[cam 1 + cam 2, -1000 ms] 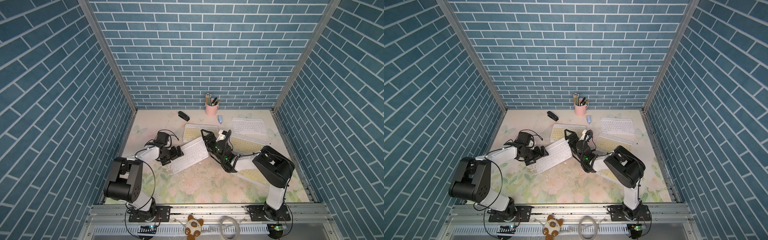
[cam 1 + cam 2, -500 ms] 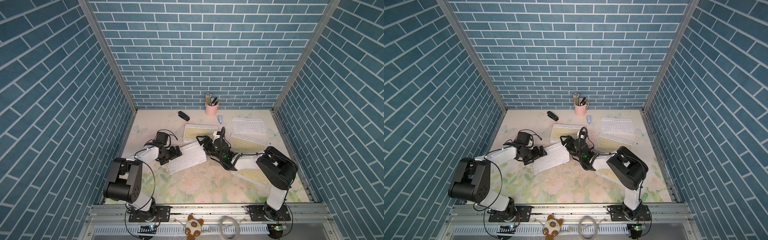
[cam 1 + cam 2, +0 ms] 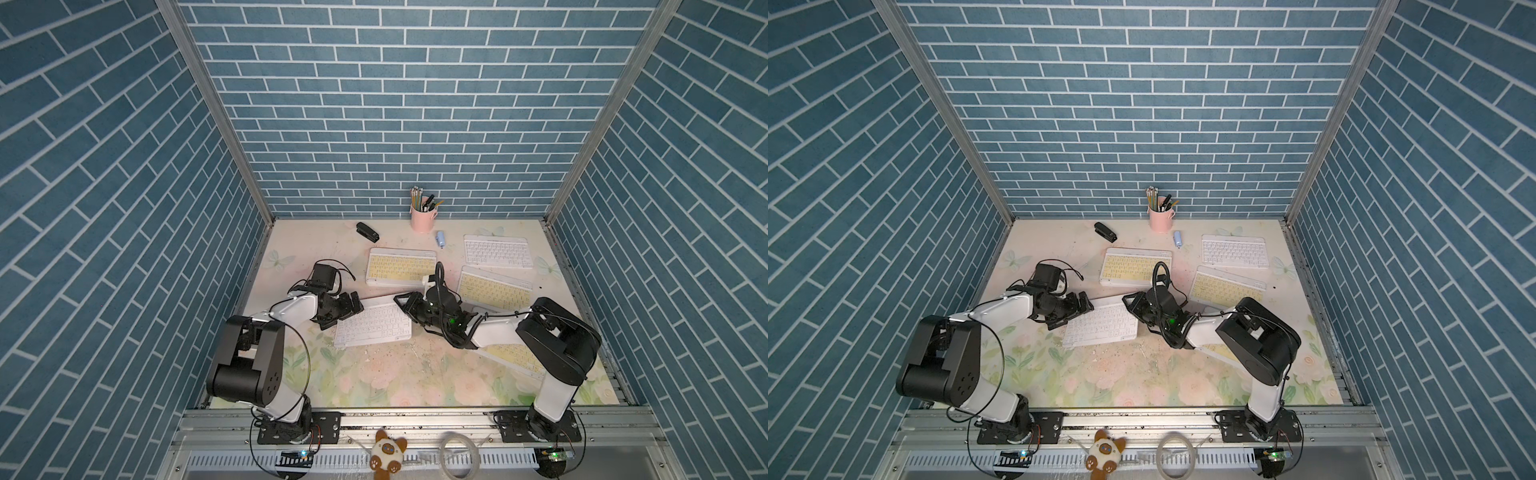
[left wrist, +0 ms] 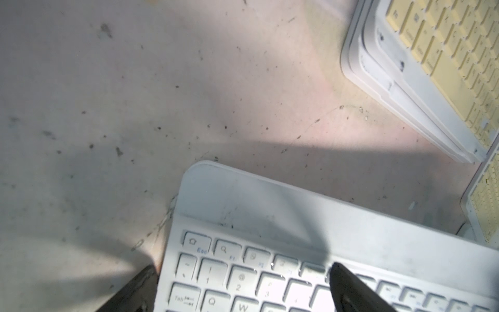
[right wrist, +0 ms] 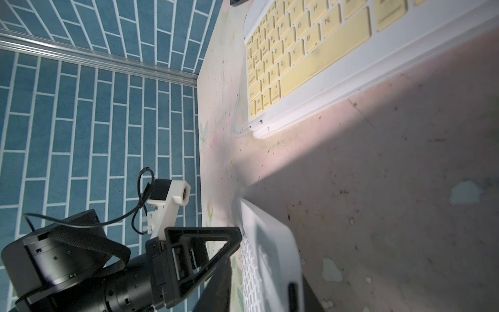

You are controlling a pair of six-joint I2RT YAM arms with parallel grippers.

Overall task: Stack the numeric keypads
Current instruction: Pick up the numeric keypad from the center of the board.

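Your target, the white-keyed keypad (image 3: 372, 327), lies on the desk (image 3: 374, 374) directly between your two grippers, its long axis running from one to the other. Your left gripper (image 3: 353, 304) sits at the Esc corner with its jaws spread: in the left wrist view one finger (image 4: 139, 290) rests off the short edge, beside the keypad, and the other hangs over the top key rows. It pinches nothing. Your right gripper (image 3: 402, 302) is at the opposite short end. In the right wrist view that end runs in between its jaws, which stand narrow, one on each side; you cannot tell whether they bite or only flank it.

What the coming move turns on is where the pile lies from there. The yellow-keyed keypad (image 3: 400, 267) sits just beyond the right gripper, away from the arm bases, and both wrist views show layered white edges beneath it, so you can take it as the start of the stack. It is nearer your right gripper than your left, and its long axis runs nearly parallel to the white-keyed keypad's, turned only slightly. Expect a short carry forward from the right gripper with little twist, the left gripper helping at the far end. Lift low and the leading edge could catch the stack's near side.
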